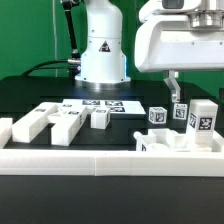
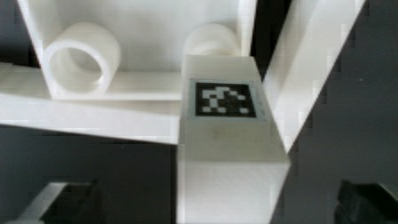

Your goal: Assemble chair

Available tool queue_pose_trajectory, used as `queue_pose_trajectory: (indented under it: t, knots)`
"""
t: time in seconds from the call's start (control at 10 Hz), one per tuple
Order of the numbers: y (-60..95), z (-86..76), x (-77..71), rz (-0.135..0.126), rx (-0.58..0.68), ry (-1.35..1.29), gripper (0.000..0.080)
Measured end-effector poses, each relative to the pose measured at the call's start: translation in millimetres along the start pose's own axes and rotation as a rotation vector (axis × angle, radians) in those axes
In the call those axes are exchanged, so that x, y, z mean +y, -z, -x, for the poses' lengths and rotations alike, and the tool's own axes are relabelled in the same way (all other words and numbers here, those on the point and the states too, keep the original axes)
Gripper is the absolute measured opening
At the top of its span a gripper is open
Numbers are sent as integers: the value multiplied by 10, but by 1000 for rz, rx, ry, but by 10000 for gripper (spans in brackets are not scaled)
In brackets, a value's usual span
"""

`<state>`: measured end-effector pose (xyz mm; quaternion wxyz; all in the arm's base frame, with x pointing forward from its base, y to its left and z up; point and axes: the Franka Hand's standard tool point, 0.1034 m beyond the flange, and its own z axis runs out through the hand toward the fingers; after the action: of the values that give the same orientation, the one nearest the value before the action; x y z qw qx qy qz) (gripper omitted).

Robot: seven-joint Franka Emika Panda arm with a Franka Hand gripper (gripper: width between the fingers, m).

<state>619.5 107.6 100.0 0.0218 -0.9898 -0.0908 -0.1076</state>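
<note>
The chair's white parts lie loose on the black table. A tagged post and two small tagged blocks stand at the exterior view's right, behind a low white part (image 1: 160, 143). My gripper (image 1: 173, 88) hangs just above these parts. In the wrist view a white post with a square tag (image 2: 222, 98) runs between my open gripper (image 2: 222, 207). The dark fingers (image 2: 63, 205) stand apart from the post, with gaps on both sides. Behind the post lies a white slab with two round holes (image 2: 80, 60).
Several more white parts (image 1: 35, 122) (image 1: 66, 125) (image 1: 100, 118) lie at the exterior view's left. The marker board (image 1: 100, 104) lies before the robot base (image 1: 101, 50). A long low white rail (image 1: 70, 158) runs along the front.
</note>
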Motion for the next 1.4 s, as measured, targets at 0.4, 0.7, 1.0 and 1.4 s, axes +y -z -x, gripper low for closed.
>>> queue_pose_trajectory:
  t: [0.4,0.7,1.0,1.4]
  knots:
    - [-37,15,-17,-37,-277,-3,649]
    - [-57,-50,18,-41,-306,-7,649]
    - [-70,-107,39,-39,-278,1,649]
    - [-102,-116,52,-36,-254,16,467]
